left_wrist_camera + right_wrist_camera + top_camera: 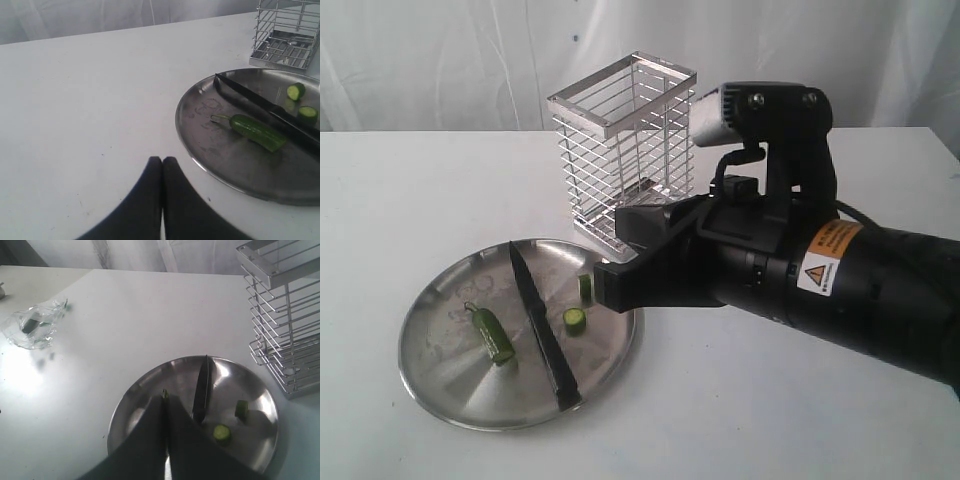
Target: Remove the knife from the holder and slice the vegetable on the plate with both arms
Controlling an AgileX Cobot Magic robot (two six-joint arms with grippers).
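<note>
The steel plate (440, 375) lies left of centre, and the black knife (540, 325) rests across it, free of both grippers. Beside the blade lies the green vegetable (493, 335), with two cut slices (574, 320) on the blade's other side. The wire holder (625, 150) stands empty behind the plate. My right gripper (603, 287) hovers shut over the plate's right edge; in its wrist view the right gripper (165, 397) hides most of the vegetable, showing only the stem tip (164, 392). My left gripper (162, 160) is shut over bare table beside the plate (200, 150).
A crumpled clear plastic wrapper (32, 325) lies on the white table away from the plate. The bulky right arm (840, 280) with its orange sticker stretches in from the right, in front of the holder. White curtain backs the table.
</note>
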